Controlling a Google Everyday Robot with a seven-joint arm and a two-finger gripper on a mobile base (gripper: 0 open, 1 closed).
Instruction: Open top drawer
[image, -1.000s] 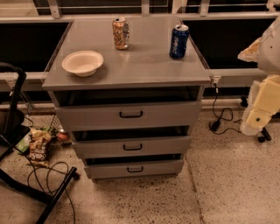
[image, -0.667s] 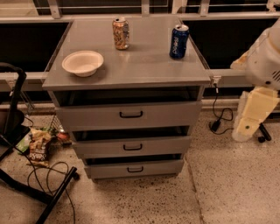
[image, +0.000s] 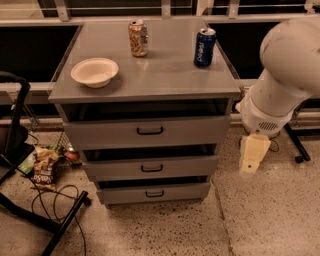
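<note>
Set high on the near side, tilted down toward the far railing (image: 30, 20), squarely facing the top drawer (image: 100, 133), fairly close; takes in the gripper (image: 249, 160) hanging at right, apart from the cabinet (image: 160, 75).

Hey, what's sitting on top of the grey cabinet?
A white bowl at front left, an orange can and a blue can farther back. The cans hide the strip behind them. The gripper hangs right of the cabinet.

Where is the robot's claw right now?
In the camera view, the claw hangs on the right, beside the grey cabinet, about level with the middle drawer, away from the top drawer, under the white arm.
</note>
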